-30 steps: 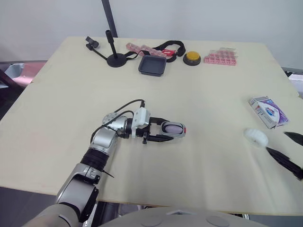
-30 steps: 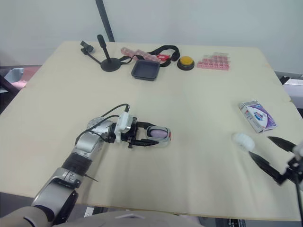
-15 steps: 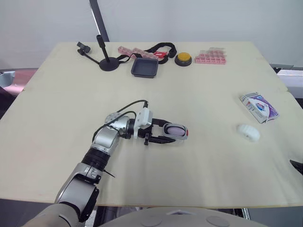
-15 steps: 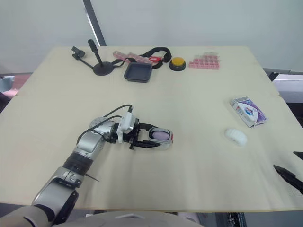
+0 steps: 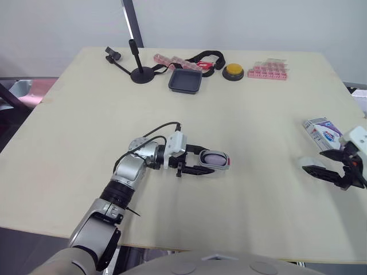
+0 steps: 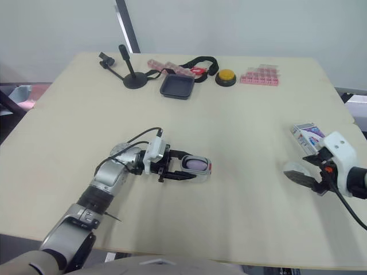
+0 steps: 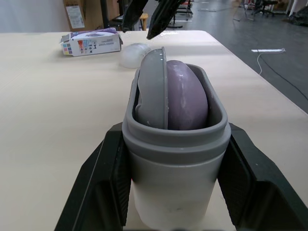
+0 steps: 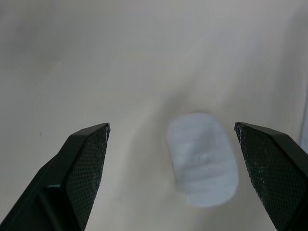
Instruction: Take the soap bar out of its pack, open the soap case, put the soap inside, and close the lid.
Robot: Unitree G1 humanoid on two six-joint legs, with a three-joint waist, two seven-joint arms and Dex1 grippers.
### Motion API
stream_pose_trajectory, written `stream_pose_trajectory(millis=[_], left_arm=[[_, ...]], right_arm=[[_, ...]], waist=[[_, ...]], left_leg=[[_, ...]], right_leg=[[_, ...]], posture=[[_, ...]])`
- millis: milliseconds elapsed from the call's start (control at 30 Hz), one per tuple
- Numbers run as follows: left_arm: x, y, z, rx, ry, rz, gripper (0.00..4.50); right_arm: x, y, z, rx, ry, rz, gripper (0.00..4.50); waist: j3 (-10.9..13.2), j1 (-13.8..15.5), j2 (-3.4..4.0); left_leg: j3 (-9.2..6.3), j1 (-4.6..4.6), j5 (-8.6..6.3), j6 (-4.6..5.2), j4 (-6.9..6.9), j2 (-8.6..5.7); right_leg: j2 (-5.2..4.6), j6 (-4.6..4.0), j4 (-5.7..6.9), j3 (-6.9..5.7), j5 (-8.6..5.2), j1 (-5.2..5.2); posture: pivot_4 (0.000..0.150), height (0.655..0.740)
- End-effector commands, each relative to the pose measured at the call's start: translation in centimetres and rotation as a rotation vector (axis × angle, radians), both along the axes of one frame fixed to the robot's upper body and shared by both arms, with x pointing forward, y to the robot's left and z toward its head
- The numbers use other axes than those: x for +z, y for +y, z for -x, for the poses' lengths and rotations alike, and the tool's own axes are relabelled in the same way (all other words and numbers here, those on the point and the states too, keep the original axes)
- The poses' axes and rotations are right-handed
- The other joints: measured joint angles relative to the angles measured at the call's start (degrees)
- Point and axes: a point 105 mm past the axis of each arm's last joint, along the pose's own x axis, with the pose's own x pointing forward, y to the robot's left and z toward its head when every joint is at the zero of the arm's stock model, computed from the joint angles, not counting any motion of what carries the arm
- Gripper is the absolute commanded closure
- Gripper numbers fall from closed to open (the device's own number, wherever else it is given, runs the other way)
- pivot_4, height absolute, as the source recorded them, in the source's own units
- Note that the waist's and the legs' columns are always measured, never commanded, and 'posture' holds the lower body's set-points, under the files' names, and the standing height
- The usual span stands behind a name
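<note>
Evidently the left gripper (image 5: 199,161) is clamped across the grey soap case (image 5: 215,161), holding it on the table (image 5: 258,114) near the middle, presumably to steady it for loading; its lid stands ajar, and something purple shows inside that I cannot identify; over on the right, the white soap bar (image 8: 202,165) lies bare on the table just beside its pack (image 5: 322,130); the right gripper (image 8: 172,126) hovers over it, fingers spread wide to either side, grasping nothing; picking up the soap looks like the step in hand.
</note>
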Motion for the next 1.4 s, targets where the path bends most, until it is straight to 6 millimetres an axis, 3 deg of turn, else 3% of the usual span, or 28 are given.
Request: stream_pose_trajectory(millis=[33,867,1033,1300,1400], left_arm=[[1.0,-0.3,0.2,-0.007,-0.047,0.02,2.58],[1.3,-0.4,0.1,0.017,-0.046,0.027,2.58],[1.3,-0.5,-0.1,0.025,-0.053,0.023,2.58],[1.0,-0.6,0.0,0.026,-0.055,0.016,2.58],[0.9,-0.7,-0.2,0.031,-0.053,0.013,2.58]], right_arm=[[-0.4,-1.6,-0.3,-0.032,0.029,0.075,0.06],[-2.7,-2.7,-1.5,-0.026,0.041,0.097,0.06],[-2.8,-2.7,-1.5,-0.001,0.03,0.107,1.51],[-2.9,-2.7,-1.4,0.027,0.019,0.121,1.51],[-1.8,-2.2,-1.6,0.094,-0.023,0.146,1.51]], waist=[[0.0,0.3,0.0],[0.0,0.3,-0.01],[0.0,0.3,-0.01],[0.0,0.3,-0.01],[0.0,0.3,-0.01]], left_leg=[[0.02,0.0,0.0,0.0,0.02,-0.01],[0.19,-0.02,0.0,-0.01,0.01,-0.04],[0.2,-0.03,0.0,-0.01,0.02,-0.04],[0.19,-0.03,0.0,-0.01,0.01,-0.04],[0.2,-0.04,0.0,-0.01,0.01,-0.04]], right_leg=[[-0.03,0.0,0.03,0.01,0.0,-0.03],[-0.01,0.01,-0.04,0.28,-0.01,-0.07],[0.0,0.01,-0.04,0.28,-0.01,-0.08],[0.0,0.01,-0.06,0.28,-0.01,-0.07],[-0.01,0.01,-0.06,0.29,-0.01,-0.07]], posture=[[0.15,0.74],[0.15,0.74],[0.15,0.74],[0.15,0.74],[0.15,0.74]])
